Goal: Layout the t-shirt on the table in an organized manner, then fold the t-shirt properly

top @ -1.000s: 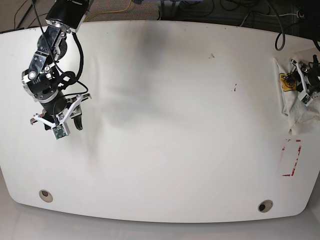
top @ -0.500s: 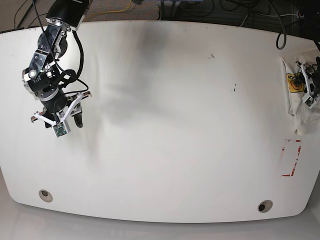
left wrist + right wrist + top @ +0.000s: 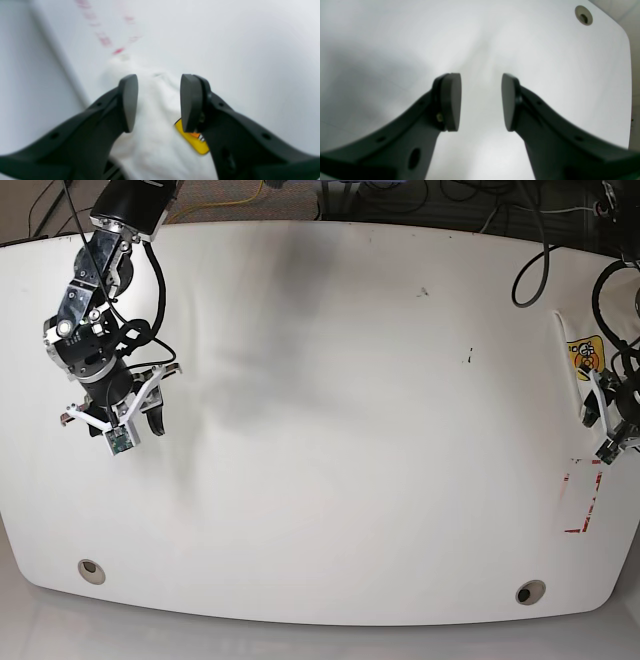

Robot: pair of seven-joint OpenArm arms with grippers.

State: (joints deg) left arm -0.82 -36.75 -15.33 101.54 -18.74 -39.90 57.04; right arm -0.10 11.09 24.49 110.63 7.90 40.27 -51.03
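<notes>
Your left gripper (image 3: 158, 102) is partly open over the t-shirt (image 3: 155, 135), which looks bunched at the table (image 3: 330, 430) edge, though it's blurry. Your right gripper (image 3: 481, 101) is partly open too, holding nothing.

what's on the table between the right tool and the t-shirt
Nothing: in the base view the table between the right tool and the t-shirt is bare but for a few small dark specks.
</notes>
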